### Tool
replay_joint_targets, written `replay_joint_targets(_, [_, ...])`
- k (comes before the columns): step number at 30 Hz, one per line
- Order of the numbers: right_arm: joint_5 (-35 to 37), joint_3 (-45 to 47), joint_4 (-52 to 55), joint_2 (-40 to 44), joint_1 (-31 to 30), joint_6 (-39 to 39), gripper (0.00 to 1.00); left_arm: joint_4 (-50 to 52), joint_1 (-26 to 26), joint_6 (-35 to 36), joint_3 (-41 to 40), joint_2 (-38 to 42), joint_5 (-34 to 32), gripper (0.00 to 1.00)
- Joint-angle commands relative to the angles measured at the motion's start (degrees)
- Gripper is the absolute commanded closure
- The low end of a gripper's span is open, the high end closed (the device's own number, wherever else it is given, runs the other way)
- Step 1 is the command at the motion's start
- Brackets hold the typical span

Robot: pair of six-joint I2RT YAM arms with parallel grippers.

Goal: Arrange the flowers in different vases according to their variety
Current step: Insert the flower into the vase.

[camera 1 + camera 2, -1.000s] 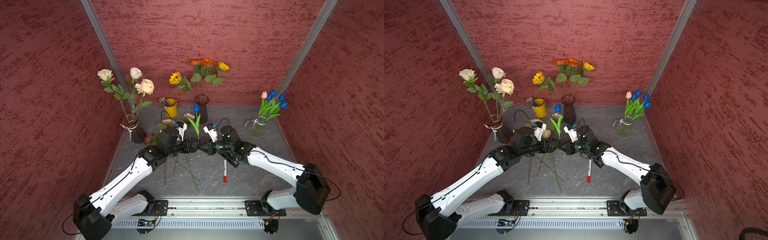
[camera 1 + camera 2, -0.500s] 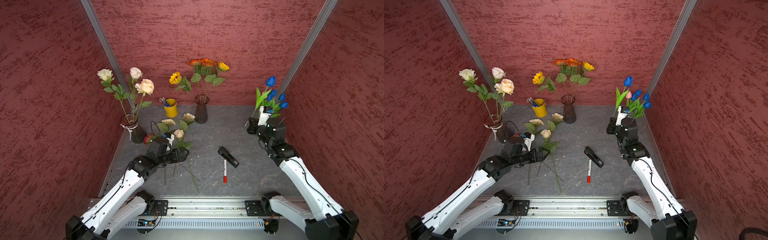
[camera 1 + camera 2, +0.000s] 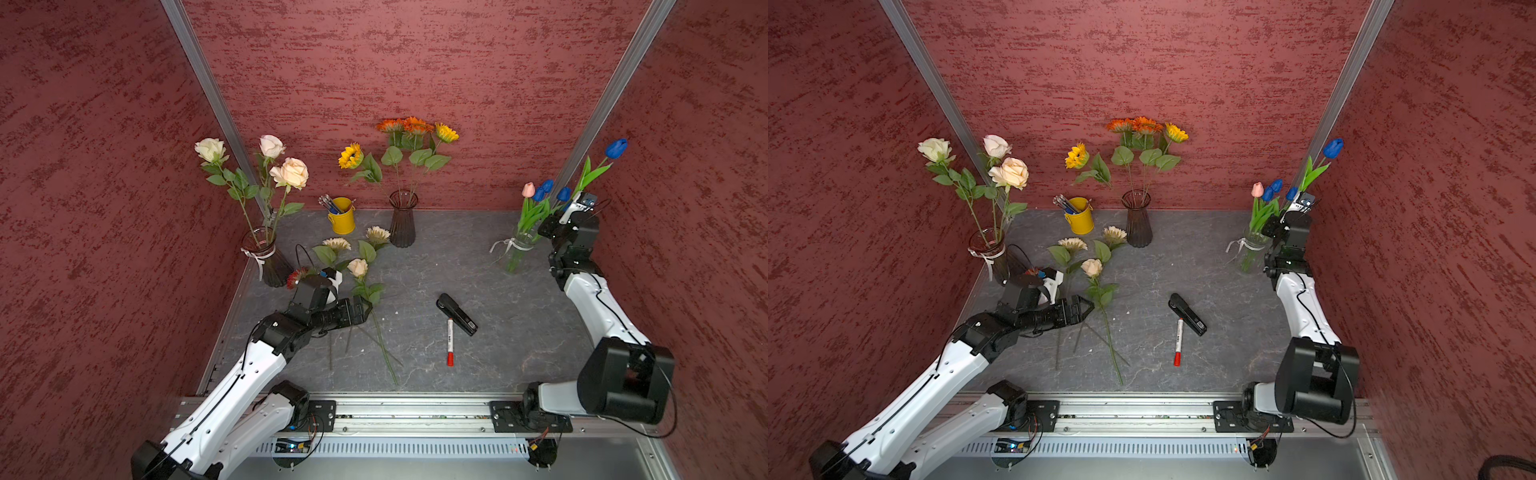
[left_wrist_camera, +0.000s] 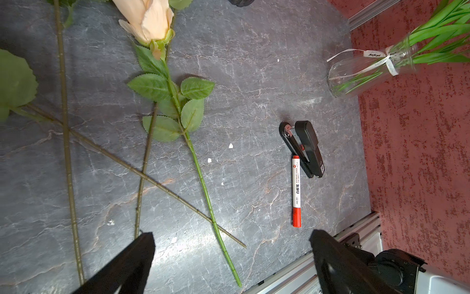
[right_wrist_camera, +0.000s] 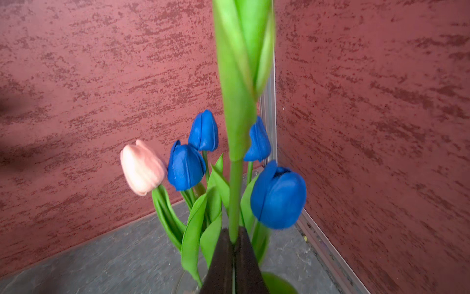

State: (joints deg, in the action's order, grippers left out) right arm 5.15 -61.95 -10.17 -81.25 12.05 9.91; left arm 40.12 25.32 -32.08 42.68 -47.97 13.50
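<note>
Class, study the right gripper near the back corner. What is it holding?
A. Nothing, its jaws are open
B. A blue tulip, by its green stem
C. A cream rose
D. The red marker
B: the right gripper is shut on the green stem of a blue tulip, held up beside the small clear vase.

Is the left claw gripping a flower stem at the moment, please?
No, the left claw is wide open, and the peach rose lies loose on the table.

Robot lab test booth, red textured wall panels (image 3: 374, 62), aluminium rail (image 3: 415, 417), slate-grey tabletop (image 3: 457, 257)
</note>
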Motion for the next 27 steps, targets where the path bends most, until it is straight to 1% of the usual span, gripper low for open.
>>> replay_joint_targets(1, [-4.05, -2.21, -3.75, -1.87, 0.94, 1.38, 1.0, 2.25, -0.96, 1.57, 2.06, 0.97, -0.55, 0.0])
replay_joint_targets(6, [-6.58, 1.07, -6.35, -4.3, 0.9, 3.12, 1.0, 1.65, -1.6, 1.14, 1.69, 0.83, -0.07, 0.0])
replay_joint_targets(10, [-8.31, 2.42, -6.23, -6.06, 0.95, 3.86, 1.0, 1.21, -1.79, 1.11, 1.57, 0.4, 0.38, 0.0])
replay_joint_targets(16, [-12.04, 1.27, -1.02, -8.54, 0.55, 2.87, 1.0, 1.22, -1.94, 0.99, 0.93, 0.17, 0.89, 0.0])
replay_joint_targets(17, [-12.17, 0.78, 0.4, -8.62, 0.3, 2.69, 0.85, 1.23, -2.23, 0.72, 0.87, 0.12, 1.09, 0.0])
replay_joint_targets(18, [-12.47, 0.16, 2.03, -8.27, 0.18, 2.82, 0.63, 1.35, -2.65, 0.33, 0.74, 0.01, 1.39, 0.0])
replay_joint_targets(19, [-12.49, -0.13, 3.07, -7.6, -0.22, 2.83, 0.49, 1.41, -3.14, 0.1, 0.6, -0.11, 1.87, 0.0])
replay_joint_targets(20, [-12.03, -0.24, 3.71, -6.73, -0.72, 2.83, 0.4, 1.3, -3.54, -0.06, 0.37, -0.15, 2.25, 0.0])
replay_joint_targets(21, [-11.6, -0.23, 4.57, -5.67, -1.21, 2.91, 0.33, 1.07, -4.06, -0.33, 0.08, -0.29, 2.75, 0.0])
replay_joint_targets(24, [-12.51, -1.8, 9.3, -3.2, -2.32, 3.68, 0.29, 0.83, -5.07, -1.41, -0.16, -0.55, 3.18, 0.0])
replay_joint_targets(26, [-11.76, -2.9, 13.09, -2.45, -3.62, 3.55, 0.27, 0.98, -5.74, -2.49, -0.22, -0.82, 3.22, 0.0])
replay_joint_targets(27, [-11.48, -3.02, 14.61, -0.52, -4.3, 3.54, 0.26, 0.84, -6.17, -3.0, -0.35, -0.83, 3.24, 0.0])
